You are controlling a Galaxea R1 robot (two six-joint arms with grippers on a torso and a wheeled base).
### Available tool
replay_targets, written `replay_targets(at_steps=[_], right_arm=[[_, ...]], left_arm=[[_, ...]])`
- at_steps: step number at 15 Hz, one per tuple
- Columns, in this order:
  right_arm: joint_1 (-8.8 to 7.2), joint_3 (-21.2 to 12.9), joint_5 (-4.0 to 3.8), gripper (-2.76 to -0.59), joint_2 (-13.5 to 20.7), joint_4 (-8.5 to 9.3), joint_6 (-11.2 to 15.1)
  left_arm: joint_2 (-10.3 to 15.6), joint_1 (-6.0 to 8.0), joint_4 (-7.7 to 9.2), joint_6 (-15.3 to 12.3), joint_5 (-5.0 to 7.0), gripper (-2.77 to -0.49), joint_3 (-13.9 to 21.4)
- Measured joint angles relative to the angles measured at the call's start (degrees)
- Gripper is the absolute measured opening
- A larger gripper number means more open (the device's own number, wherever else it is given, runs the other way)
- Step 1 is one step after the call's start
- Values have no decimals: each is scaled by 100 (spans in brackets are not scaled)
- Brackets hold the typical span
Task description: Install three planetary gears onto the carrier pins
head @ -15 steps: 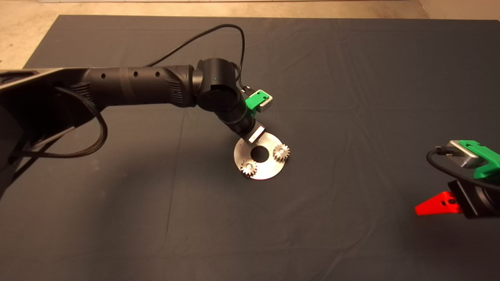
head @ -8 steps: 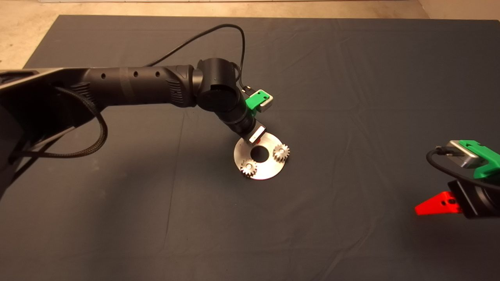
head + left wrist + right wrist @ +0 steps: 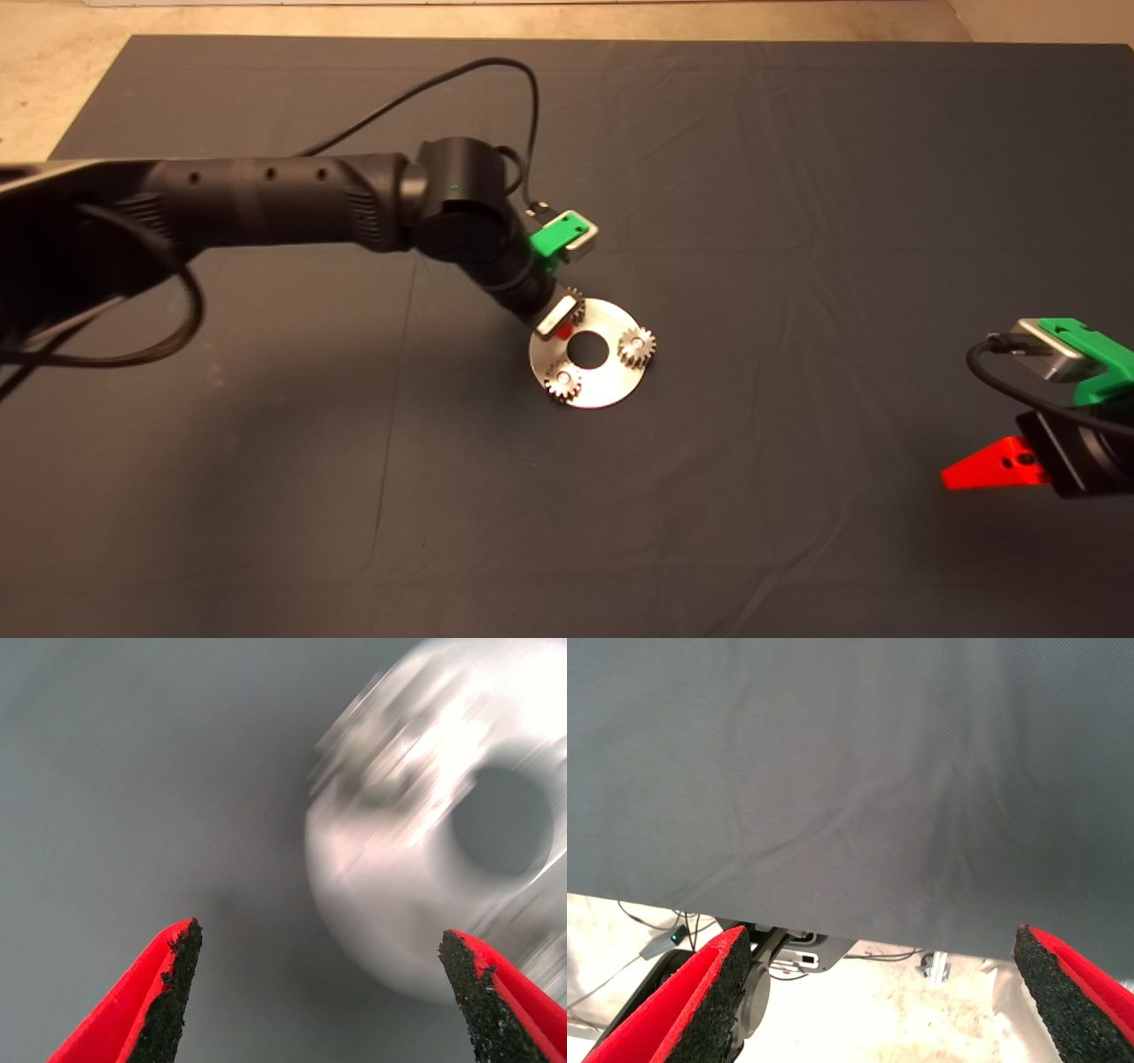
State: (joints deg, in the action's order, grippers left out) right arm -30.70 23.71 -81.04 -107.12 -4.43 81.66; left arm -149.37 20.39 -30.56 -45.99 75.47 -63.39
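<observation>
Dark mat [image 3: 797, 221] covers the desk, with pale floor [image 3: 53, 80] beyond its far edge. On it lies the silver disc [image 3: 595, 387]; the head view shows three planetary gears [image 3: 637, 344] seated around its hole, one partly hidden behind the left claw [image 3: 556, 324]. Only the left wrist view shows that claw spread wide and empty. The right claw [image 3: 881, 1001] waits open at the mat's near right.

This looks like a robotics lab or test workshop. A dark mat [image 3: 797, 177] covers a work table standing on a bare, pale concrete floor [image 3: 266, 18]. Beyond the mat's edge, the right wrist view shows loose cables [image 3: 647, 930] and black equipment [image 3: 788, 952] lying on that floor.
</observation>
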Motion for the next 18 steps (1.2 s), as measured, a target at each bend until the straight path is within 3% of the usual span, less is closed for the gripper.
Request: replay_targets(at_steps=[2, 4, 5, 6, 8, 9, 10, 11, 12, 14, 16, 18], right_arm=[[-85, 77, 51, -115, -285, 0, -22], [-287, 90, 93, -115, -683, -1, -29], [-320, 95, 102, -115, -851, -6, -27], [-341, 140, 102, -115, -1022, -30, -28], [-466, 295, 25, -115, -1436, -70, -27], [-569, 389, -104, -115, -1736, -95, -24], [-585, 423, -315, -115, -1878, -139, -22], [-585, 423, -592, -115, -1956, -196, 9], [-581, 387, -635, -115, -1969, -304, 178], [-499, 203, -625, -115, -1891, -560, 723], [-269, 61, -640, -115, -1657, -661, 1039], [-218, -8, -671, -115, -1429, -742, 1104]], left_arm=[[583, 97, 2, -377, 347, -137, 678], [1242, 250, 0, -786, 580, -137, 1564], [1654, 291, 9, -1032, 666, -137, 2041], [2012, 309, 16, -1285, 845, -137, 2501], [2533, 330, 82, -1953, 1017, -137, 3408], [2726, 350, 135, -2365, 1023, -137, 3779], [2928, 391, 236, -2770, 1068, -137, 4007], [3128, 411, 333, -3138, 1153, -137, 4105], [3272, 411, 456, -3451, 1209, -137, 4171], [3320, 419, 689, -4023, 1192, -137, 4319], [3390, 460, 912, -4234, 1188, -137, 4389], [3400, 472, 1296, -4277, 1194, -137, 4407]])
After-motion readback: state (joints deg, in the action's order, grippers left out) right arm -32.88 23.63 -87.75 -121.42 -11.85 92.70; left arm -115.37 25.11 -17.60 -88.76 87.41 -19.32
